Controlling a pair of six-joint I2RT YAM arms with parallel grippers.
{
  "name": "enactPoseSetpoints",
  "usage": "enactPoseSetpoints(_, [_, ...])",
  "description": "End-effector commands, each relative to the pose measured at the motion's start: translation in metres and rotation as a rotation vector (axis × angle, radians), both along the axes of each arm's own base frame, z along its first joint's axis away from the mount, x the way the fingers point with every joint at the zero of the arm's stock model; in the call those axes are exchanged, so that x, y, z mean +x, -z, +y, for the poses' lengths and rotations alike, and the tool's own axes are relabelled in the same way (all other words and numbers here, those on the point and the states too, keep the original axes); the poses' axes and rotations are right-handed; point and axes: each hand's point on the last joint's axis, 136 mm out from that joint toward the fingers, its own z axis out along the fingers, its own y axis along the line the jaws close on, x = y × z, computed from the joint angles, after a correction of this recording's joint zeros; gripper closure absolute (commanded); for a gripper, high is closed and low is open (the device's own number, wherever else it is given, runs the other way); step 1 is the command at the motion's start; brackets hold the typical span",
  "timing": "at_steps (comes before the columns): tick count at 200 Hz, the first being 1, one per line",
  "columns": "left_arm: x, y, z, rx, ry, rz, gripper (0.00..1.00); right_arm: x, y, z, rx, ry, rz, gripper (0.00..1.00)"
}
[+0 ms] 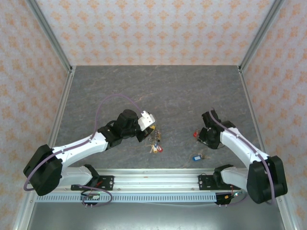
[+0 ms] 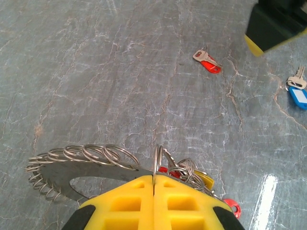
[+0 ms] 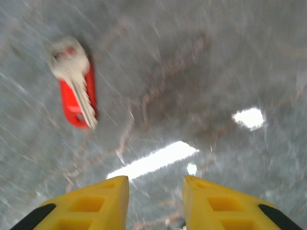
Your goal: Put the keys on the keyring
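Keyring [image 2: 62, 165] is clamped by its rim in the left pincer [image 2: 154, 181], with a bunch of keys [image 2: 184, 168] hanging off it. Looks like the fetch-the-next-key step. The right pincer [image 3: 156, 191] is part open, just off the loose red-tag key [image 3: 74, 93] on the table [image 2: 120, 72]. I reckon it needs to centre over the blue-tag key, then pinch that flat thing cleanly. The blue-tag key [image 2: 297, 93] waits nearby. The right wrist view is blurry, and I can't count the keys on the ring.

A robot test cell in a lab: a grey stone-patterned bench [image 1: 163, 91] boxed in by flowered wallpaper panels [image 1: 153, 28] on aluminium posts [image 1: 50, 34], with the left arm [image 1: 81, 146] and right arm [image 1: 240, 143] bolted to a metal rail [image 1: 153, 179].
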Motion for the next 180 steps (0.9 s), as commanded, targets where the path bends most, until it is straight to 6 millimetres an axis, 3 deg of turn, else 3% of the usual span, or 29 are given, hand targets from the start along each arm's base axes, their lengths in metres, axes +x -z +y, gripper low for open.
enactPoseSetpoints(1, [0.007, -0.021, -0.007, -0.063, -0.001, -0.034, 1.00, -0.028, 0.011, 0.004, 0.032, 0.087, 0.068, 0.64])
enactPoseSetpoints(66, [0.008, -0.024, -0.005, -0.038, 0.009, -0.037, 1.00, -0.044, 0.020, 0.012, 0.067, 0.088, 0.101, 0.63])
enactPoseSetpoints(88, [0.009, -0.026, -0.003, -0.035, 0.001, -0.041, 1.00, -0.049, 0.022, 0.015, 0.075, 0.089, 0.123, 0.68])
enactPoseSetpoints(140, [0.008, -0.028, 0.000, -0.032, -0.006, -0.047, 1.00, -0.053, 0.007, 0.005, 0.035, 0.112, 0.108, 0.66])
enactPoseSetpoints(180, [0.008, -0.026, 0.001, -0.031, -0.012, -0.044, 1.00, -0.053, 0.014, 0.017, 0.100, 0.120, 0.118, 0.67])
